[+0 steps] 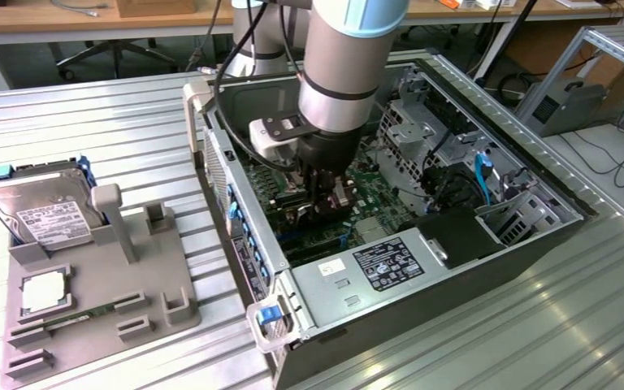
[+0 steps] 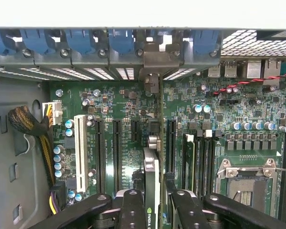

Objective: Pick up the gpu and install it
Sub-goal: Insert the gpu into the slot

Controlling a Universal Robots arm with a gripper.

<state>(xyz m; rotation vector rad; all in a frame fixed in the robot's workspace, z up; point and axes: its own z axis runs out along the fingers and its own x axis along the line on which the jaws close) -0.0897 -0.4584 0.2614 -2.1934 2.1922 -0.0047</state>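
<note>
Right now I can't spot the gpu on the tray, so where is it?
The gpu is in the gripper, edge-on over the motherboard inside the open computer case, its bracket end toward the blue-clipped rear slots.

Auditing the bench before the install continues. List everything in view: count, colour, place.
Open grey metal computer case: one, on the ribbed table.
Green motherboard: one, inside the case.
Thin dark gpu card with pale metal bracket: one, edge-on between the fingers, over the slots.
Silver hard drive with white label: one, upright in the grey holder tray, exterior view's left.
Silver square chip: one, on the tray.
Black gripper: one, closed on the gpu.
</note>
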